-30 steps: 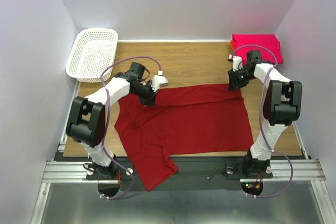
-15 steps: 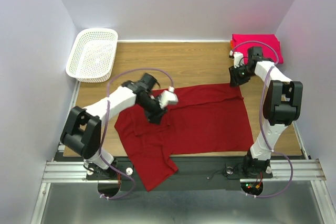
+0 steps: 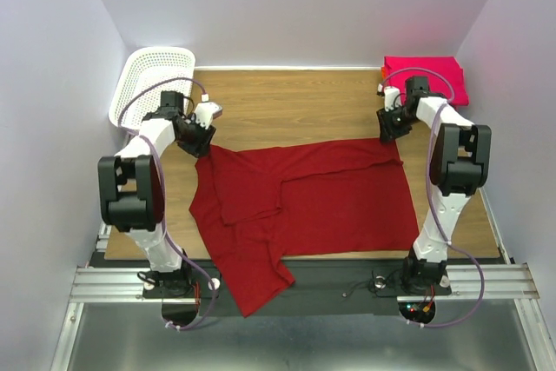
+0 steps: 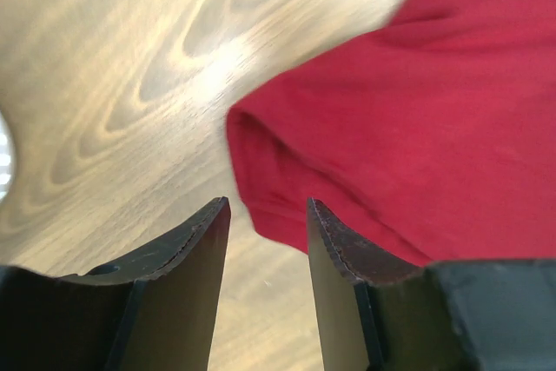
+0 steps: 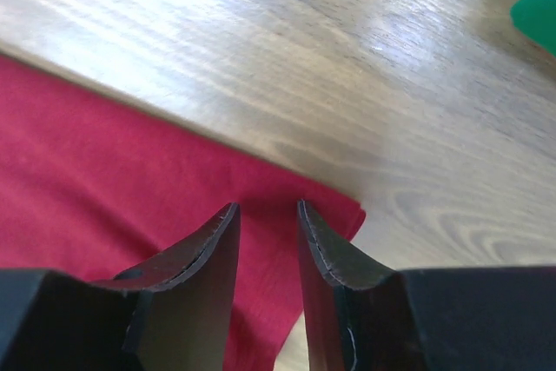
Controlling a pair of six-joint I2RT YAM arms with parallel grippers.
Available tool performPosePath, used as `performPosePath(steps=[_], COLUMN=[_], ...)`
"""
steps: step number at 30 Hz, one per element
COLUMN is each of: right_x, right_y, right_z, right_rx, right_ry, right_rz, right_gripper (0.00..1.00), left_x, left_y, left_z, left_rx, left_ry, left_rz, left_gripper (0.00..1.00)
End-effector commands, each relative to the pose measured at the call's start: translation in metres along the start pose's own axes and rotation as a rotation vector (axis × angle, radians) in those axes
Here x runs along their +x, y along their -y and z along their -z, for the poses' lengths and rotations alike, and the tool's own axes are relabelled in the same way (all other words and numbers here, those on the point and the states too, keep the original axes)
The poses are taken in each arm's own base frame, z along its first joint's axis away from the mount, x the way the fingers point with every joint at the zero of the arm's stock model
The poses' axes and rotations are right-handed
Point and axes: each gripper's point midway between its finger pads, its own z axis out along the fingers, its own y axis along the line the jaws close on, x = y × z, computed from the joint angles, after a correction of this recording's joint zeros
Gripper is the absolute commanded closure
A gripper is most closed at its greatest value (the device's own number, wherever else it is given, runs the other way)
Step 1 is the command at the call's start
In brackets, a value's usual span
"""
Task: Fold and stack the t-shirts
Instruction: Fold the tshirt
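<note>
Where the wooden surface (image 3: 295,106) meets its near edge, the near left portion of the crimson t-shirt (image 3: 330,197) drapes past the wood onto the dark strip in front. The rest of the garment lies spread across the middle of the surface, with a folded-over layer across its left half.

Left end effector (image 3: 201,140): positioned at the shirt's far left corner. In the wrist view (image 4: 265,206) its fingers (image 4: 187,258) stand parted with nothing between them. The rounded cloth corner lies on the wood just beyond the tips. State: released.

Right end effector (image 3: 388,133): positioned at the shirt's far right corner. In the wrist view (image 5: 268,208) the fingers (image 5: 334,254) are separated by a narrow gap above the corner. The cloth under them lies flat and is not pinched. State: released.

Beyond the shirt's far right corner, a folded pink t-shirt (image 3: 426,76) rests against the back of the surface, apart from the crimson one. A patch of green cloth (image 5: 539,10) shows at the edge of the right wrist view; too little is visible to identify it further.

Beyond the shirt's far left corner stands a white lattice basket (image 3: 156,84), apart from the garment.
</note>
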Motion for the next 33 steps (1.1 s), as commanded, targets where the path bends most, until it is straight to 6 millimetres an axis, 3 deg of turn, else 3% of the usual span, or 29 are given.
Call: performPosePath(steps=[1, 7, 11, 12, 13, 14, 15, 16, 18, 22, 23, 24, 26, 28, 31, 32, 33], right_x=[-0.008, 0.009, 0.025, 0.03, 0.03, 0.031, 0.032, 0.028, 0.021, -0.011, -0.02, -0.027, -0.048, -0.066, -0.067, -0.069, -0.066], right_y=[0.012, 0.014, 0.023, 0.025, 0.028, 0.033, 0.036, 0.039, 0.047, 0.05, 0.042, 0.037, 0.014, -0.006, -0.031, -0.042, -0.046], right_z=[-0.005, -0.02, -0.03, -0.034, -0.035, -0.035, -0.038, -0.038, -0.039, -0.031, -0.028, -0.02, 0.006, 0.033, 0.044, 0.045, 0.049], right_rx=[0.029, 0.027, 0.066, 0.076, 0.089, 0.112, 0.123, 0.138, 0.17, 0.163, 0.124, 0.102, 0.033, 0.003, -0.04, -0.048, -0.037], right_ry=[0.005, -0.048, -0.108, -0.124, -0.129, -0.138, -0.144, -0.135, -0.122, -0.04, -0.003, 0.023, 0.106, 0.167, 0.183, 0.181, 0.168], right_rz=[-0.013, -0.016, -0.025, -0.029, -0.031, -0.038, -0.04, -0.042, -0.055, -0.049, -0.042, -0.028, -0.005, 0.029, 0.061, 0.087, 0.099], right_gripper=[0.61, 0.6, 0.59, 0.59, 0.59, 0.59, 0.58, 0.58, 0.57, 0.55, 0.53, 0.51, 0.47, 0.46, 0.46, 0.47, 0.47], left_x=[0.0, 0.016, 0.021, 0.023, 0.03, 0.029, 0.029, 0.032, 0.021, -0.001, -0.008, -0.017, -0.025, -0.041, -0.035, -0.039, -0.027], left_y=[-0.03, -0.039, -0.038, -0.043, -0.046, -0.056, -0.063, -0.069, -0.085, -0.091, -0.088, -0.086, -0.074, -0.063, -0.036, -0.028, -0.015], left_z=[-0.011, -0.034, -0.047, -0.048, -0.055, -0.055, -0.057, -0.06, -0.058, -0.053, -0.05, -0.038, -0.026, 0.0, 0.015, 0.028, 0.029], left_rx=[-0.091, -0.103, -0.076, -0.093, -0.094, -0.122, -0.142, -0.155, -0.209, -0.196, -0.174, -0.167, -0.132, -0.119, -0.037, -0.034, 0.011], left_ry=[-0.024, -0.074, -0.093, -0.107, -0.132, -0.136, -0.133, -0.144, -0.125, -0.091, -0.071, -0.046, -0.013, 0.05, 0.066, 0.086, 0.061], left_rz=[0.02, 0.037, 0.047, 0.051, 0.066, 0.074, 0.096, 0.111, 0.125, 0.127, 0.125, 0.112, 0.102, 0.076, 0.036, 0.008, -0.019], left_gripper=[0.48, 0.5, 0.67, 0.73, 0.91, 0.99, 1.0, 1.0, 1.0, 1.0, 0.97, 0.81, 0.71, 0.62, 0.61, 0.6, 0.6])
